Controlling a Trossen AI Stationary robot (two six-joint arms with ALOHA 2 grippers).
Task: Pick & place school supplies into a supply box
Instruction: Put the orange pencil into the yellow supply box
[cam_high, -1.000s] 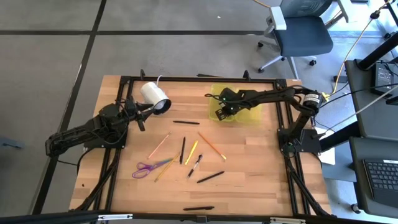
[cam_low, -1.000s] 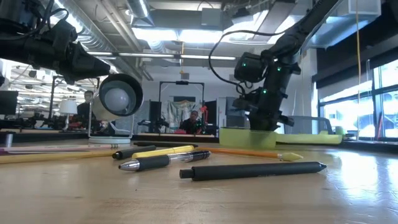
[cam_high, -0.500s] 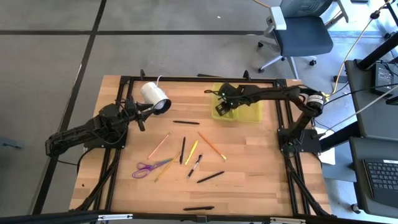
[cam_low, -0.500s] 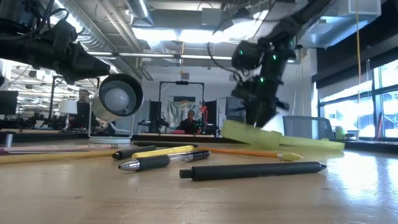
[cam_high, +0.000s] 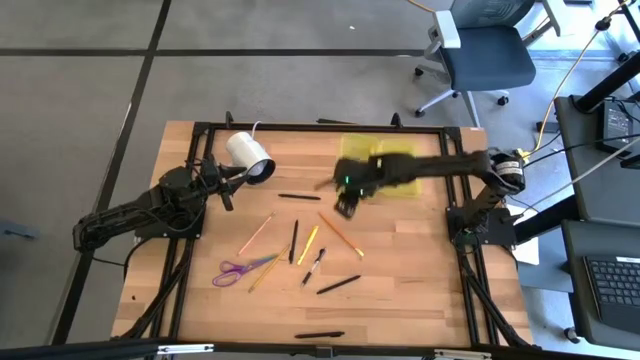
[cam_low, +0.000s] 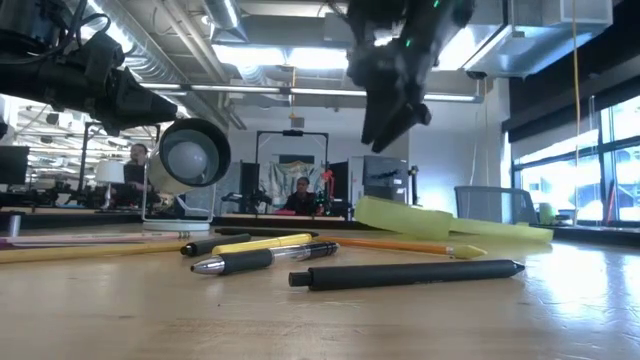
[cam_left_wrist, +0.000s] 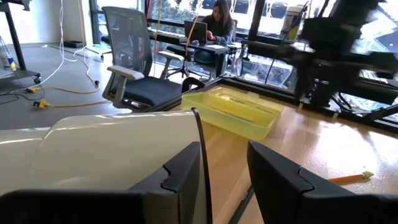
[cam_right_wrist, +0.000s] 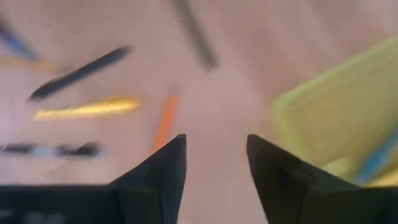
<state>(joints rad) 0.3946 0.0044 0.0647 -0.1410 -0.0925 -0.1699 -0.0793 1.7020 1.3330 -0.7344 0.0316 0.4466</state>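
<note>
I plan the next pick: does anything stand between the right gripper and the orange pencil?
Nothing visible. The right gripper, empty with fingers apart, hangs above bare table beside the supply box; the orange pencil lies just beyond.

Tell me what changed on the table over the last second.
The right gripper left the supply box, rising and swinging toward the pens at the table's middle; its jaws went from shut to open and empty. The left gripper stayed open beside the white cylinder. The pens, pencils and scissors did not move.
</note>
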